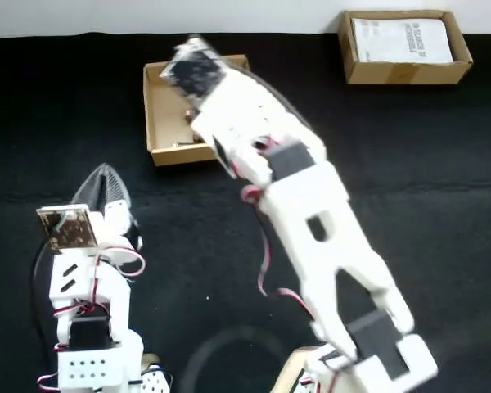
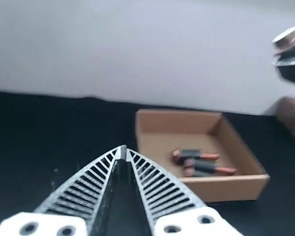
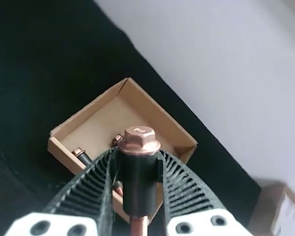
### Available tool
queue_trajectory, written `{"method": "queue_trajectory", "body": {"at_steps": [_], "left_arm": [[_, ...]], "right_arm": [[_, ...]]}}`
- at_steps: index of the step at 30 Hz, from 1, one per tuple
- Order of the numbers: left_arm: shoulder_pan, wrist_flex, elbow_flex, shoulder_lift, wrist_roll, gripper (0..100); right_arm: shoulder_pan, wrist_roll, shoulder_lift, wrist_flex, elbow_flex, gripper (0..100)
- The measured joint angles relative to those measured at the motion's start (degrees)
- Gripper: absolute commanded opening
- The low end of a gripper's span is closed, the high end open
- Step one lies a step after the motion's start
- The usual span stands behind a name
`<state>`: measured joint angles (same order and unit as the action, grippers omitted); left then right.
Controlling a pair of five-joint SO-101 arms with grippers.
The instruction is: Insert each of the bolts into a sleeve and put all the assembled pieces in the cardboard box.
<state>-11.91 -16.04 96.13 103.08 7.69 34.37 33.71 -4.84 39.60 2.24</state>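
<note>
Delivery of an assembled piece is the step in hand. The right jaws are clamped on a black sleeve (image 3: pixel 137 182) with a copper bolt (image 3: pixel 139 140) through it, held over the cardboard box (image 3: pixel 105 123). The next move, I judge, calls for lowering and opening over bare box floor, beside the finished pieces (image 2: pixel 201 163) already lying inside. The left jaws are pressed together on nothing, well short of the box. From above, the right arm (image 1: pixel 311 213) covers part of the box, so the count of pieces inside is uncertain.
</note>
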Motion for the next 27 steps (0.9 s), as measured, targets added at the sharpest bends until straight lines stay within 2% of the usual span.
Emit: {"method": "queue_trajectory", "body": {"at_steps": [4, 10, 22, 24, 27], "left_arm": [[-4.57, 0.26, 0.26, 0.09, 0.00, 1], [-5.36, -2.55, 0.26, 0.09, 0.00, 1], [-5.80, -13.89, 0.26, 0.09, 0.00, 1], [-5.98, -13.89, 0.26, 0.09, 0.00, 1], [-5.98, -13.89, 0.26, 0.09, 0.00, 1]], "right_arm": [[-0.09, 8.62, 12.75, 0.00, 7.74, 0.7], [-0.09, 18.99, 30.86, 0.00, 17.49, 0.7], [-0.35, 26.11, 60.31, 1.93, 48.09, 1.2], [-0.53, 26.11, 62.24, 6.51, 52.48, 5.3], [-0.70, 24.79, 62.68, 17.93, 58.46, 18.7]]}}
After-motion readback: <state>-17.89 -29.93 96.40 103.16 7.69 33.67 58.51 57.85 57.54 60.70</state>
